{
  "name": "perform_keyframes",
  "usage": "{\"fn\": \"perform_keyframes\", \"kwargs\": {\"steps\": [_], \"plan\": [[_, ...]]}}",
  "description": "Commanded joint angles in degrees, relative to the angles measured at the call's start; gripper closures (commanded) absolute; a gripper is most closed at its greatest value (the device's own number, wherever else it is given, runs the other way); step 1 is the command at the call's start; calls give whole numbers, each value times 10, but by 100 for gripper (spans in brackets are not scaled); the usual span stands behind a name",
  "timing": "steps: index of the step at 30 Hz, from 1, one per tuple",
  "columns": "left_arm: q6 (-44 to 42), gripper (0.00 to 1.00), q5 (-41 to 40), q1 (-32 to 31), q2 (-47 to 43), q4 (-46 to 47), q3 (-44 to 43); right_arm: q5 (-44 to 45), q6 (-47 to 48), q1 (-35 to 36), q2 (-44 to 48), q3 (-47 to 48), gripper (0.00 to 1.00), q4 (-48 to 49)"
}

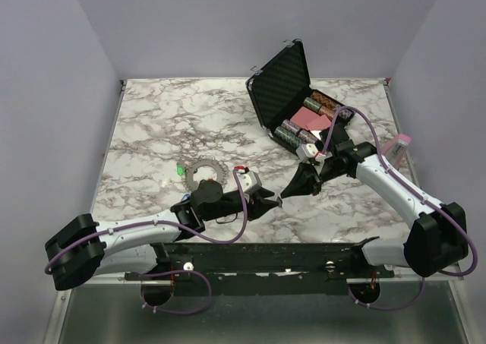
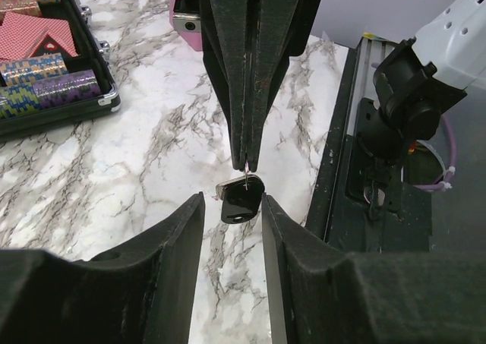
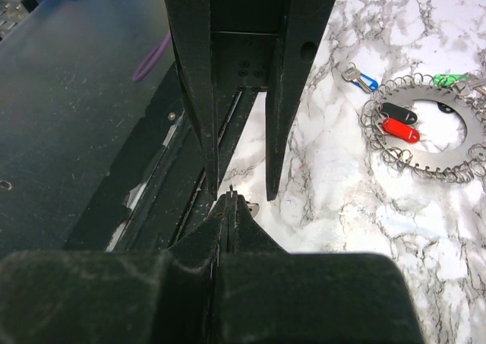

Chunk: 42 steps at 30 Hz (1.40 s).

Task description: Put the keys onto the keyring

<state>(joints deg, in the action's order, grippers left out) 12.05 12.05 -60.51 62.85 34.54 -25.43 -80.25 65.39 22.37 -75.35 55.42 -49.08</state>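
Note:
My right gripper (image 3: pixel 230 201) is shut on a thin silver loop, and a black-headed key (image 2: pixel 241 200) hangs from it. In the left wrist view it (image 2: pixel 247 160) points down at that key. My left gripper (image 2: pixel 233 201) is open, with a finger on each side of the key's head and small gaps to it. The two grippers meet tip to tip near the table's front middle (image 1: pixel 277 200). The keyring (image 3: pixel 425 135) lies as a flat metal ring with small wire loops round its edge on the marble. A red-headed key (image 3: pixel 400 130) and another black-headed key (image 3: pixel 399 114) lie on it.
An open black case (image 1: pixel 282 78) with chips and cards stands at the back right. A pink object (image 1: pixel 400 142) stands at the right edge. A blue-headed key (image 3: pixel 360 78) and a green tag (image 3: pixel 449 78) lie by the keyring. The black front rail (image 1: pixel 266 253) runs under the grippers.

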Motion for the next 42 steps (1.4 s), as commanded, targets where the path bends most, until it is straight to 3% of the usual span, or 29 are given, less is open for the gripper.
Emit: {"fn": "perform_keyframes", "kwargs": {"steps": [1,16,23,38,42], "plan": [[2,57,22,-2,7,20,-18,-21,-3,-3,-4,-7,99,9],[5,66,29,-2,17,26,-25,-24,-7,-4,-4,-8,99,13],[4,75,34,-3,23,25,-30,-25,-9,-3,-3,-8,99,13],[7,75,25,-3,22,27,-33,-26,-13,-3,-3,-11,99,18],[4,90,25,-2,19,26,-30,-26,-15,-3,-4,-12,99,21]]}}
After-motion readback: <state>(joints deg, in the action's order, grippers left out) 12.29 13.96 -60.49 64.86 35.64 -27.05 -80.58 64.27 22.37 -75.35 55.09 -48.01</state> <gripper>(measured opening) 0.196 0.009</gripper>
